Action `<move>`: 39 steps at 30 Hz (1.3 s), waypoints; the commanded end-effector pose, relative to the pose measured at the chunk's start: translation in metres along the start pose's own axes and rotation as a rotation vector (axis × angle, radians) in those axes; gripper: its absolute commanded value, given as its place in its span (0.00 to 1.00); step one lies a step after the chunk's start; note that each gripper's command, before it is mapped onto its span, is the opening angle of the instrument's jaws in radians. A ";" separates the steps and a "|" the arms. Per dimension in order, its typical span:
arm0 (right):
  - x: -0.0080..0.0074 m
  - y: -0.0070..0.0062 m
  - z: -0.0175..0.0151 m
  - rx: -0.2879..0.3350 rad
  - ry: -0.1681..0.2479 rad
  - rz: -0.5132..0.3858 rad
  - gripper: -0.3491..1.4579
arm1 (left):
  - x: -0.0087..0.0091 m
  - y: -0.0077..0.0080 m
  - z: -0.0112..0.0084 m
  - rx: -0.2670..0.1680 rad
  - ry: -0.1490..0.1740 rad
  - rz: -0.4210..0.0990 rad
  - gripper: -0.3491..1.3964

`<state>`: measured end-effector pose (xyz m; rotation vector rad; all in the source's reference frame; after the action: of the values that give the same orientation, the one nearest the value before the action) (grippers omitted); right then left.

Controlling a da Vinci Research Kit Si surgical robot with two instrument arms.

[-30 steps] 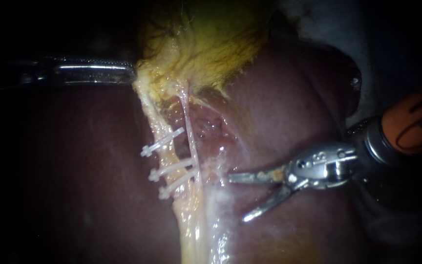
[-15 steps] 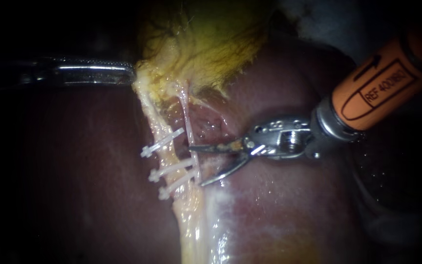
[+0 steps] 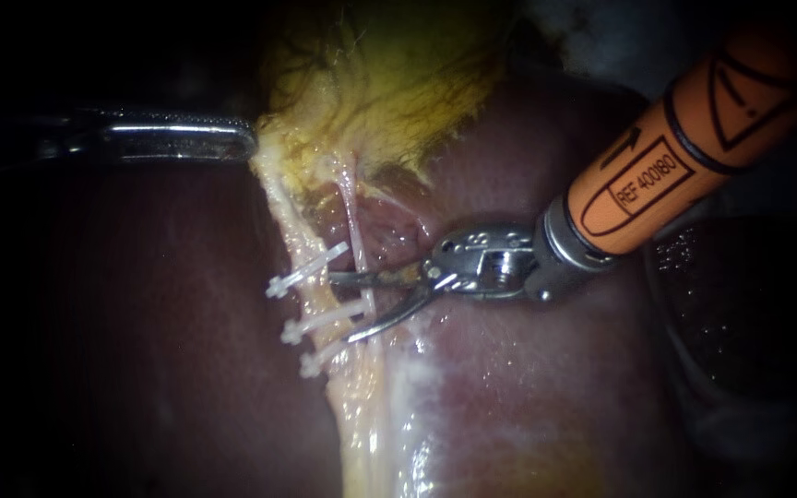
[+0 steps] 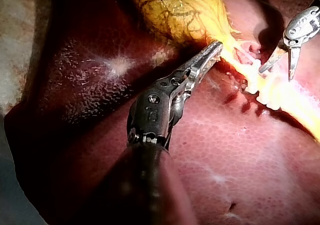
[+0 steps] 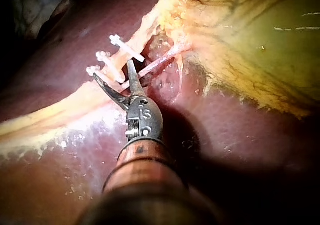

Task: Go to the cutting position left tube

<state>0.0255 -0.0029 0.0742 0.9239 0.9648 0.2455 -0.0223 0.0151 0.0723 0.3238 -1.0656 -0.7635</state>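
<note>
The left tube [image 3: 299,242] is a pale strand running down from the yellow gallbladder [image 3: 389,83], with three white clips [image 3: 317,319] across it. A thinner tube [image 3: 354,226] lies just to its right. My right instrument [image 3: 343,305], on an orange shaft, has its two blades open. The upper blade lies between the top and middle clips and the lower blade sits under the middle clip. In the right wrist view the right instrument [image 5: 116,81] has its open blades astride the clipped strand. My left instrument [image 3: 243,140] is shut on the gallbladder's [image 4: 175,10] lower edge, held taut.
Dark red liver [image 3: 546,387] surrounds the tubes on both sides. A raw pink pocket [image 3: 389,238] lies between the thin tube and the right instrument's wrist. Pale fatty tissue [image 3: 366,433] continues downward from the clips.
My right instrument has moved left across the liver, and its open blades have reached the clips on the tube. The left instrument and the tissue have stayed where they were.
</note>
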 end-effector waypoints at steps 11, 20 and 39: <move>-0.0015 0.0020 0.0002 0.023 0.003 0.018 0.91 | 0.0000 -0.0001 0.0000 -0.001 0.000 0.000 0.00; -0.0011 0.0026 0.0006 0.101 0.037 0.045 0.91 | 0.0000 -0.0001 0.0001 -0.001 0.000 0.000 0.00; 0.0016 0.0027 0.0046 0.227 0.088 0.078 0.91 | 0.0000 0.0000 0.0001 -0.001 0.000 0.000 0.00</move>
<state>0.0309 -0.0030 0.0762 1.1737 1.0566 0.2521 -0.0224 0.0151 0.0723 0.3231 -1.0649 -0.7643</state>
